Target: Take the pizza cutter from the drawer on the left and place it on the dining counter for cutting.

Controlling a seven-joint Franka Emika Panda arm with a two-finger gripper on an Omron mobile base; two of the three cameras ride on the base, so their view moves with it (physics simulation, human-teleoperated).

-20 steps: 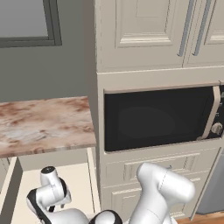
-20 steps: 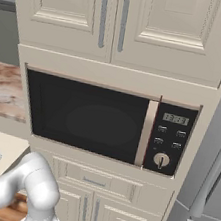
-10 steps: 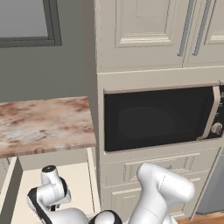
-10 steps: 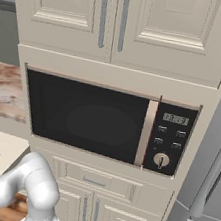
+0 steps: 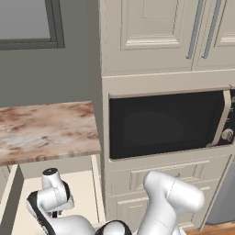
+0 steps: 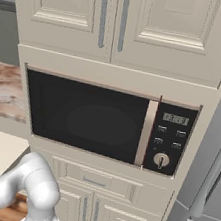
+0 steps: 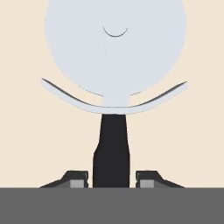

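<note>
The pizza cutter (image 7: pixel 114 52) is held just above the cream floor of the open drawer (image 7: pixel 26 131), its pale round wheel pointing away from me and its black handle (image 7: pixel 112 153) pointing back at me. My gripper (image 7: pixel 112 179) reaches straight down over it, with one dark fingertip close against each side of the handle: shut on it. From the base, my hand (image 5: pixel 51 195) is low inside the drawer (image 5: pixel 85 190), under the marbled worktop. The dining counter is out of view.
A marbled worktop (image 5: pixel 46 131) overhangs the back of the drawer. To its right stands a tall cream cabinet column with a built-in black microwave (image 5: pixel 165 124) and upper doors (image 6: pixel 122 18). A grey fridge side (image 6: pixel 215 164) is at far right.
</note>
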